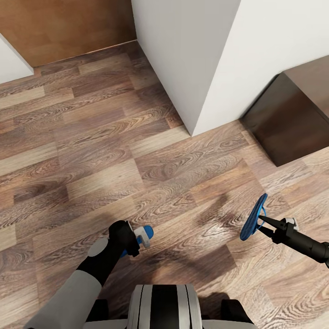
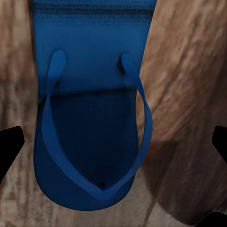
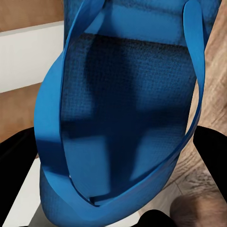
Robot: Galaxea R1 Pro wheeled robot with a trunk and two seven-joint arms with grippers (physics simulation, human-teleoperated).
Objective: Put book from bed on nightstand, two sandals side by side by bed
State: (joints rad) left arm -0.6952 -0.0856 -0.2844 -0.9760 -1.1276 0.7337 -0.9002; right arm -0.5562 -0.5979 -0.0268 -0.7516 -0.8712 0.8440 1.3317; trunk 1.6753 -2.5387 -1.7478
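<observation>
At lower left the left hand [image 1: 137, 240] carries one flat bright-blue sandal [image 1: 147, 232], though its grip is hidden. At lower right the right hand [image 1: 265, 222] pinches the other blue sandal's [image 1: 253, 217] strap; held so thinly, it may swing loose onto the brown wood-plank floor [image 1: 91, 151].

Bare wood floor [image 1: 91, 151] lies open ahead of both hands and between them, with nothing standing on it. Ahead of the right hand [image 1: 261, 222], a white wall corner [image 1: 201, 68] juts toward the robot and blocks a straight path forward. Just beyond that hand on its outer side stands a dark wooden block [image 1: 292, 119], tight against the wall. Each hand carries a blue sandal [image 1: 253, 217] that sticks out past its fingers. Far ahead of the left hand [image 1: 141, 237], a brown panel [image 1: 64, 27] closes the floor.
</observation>
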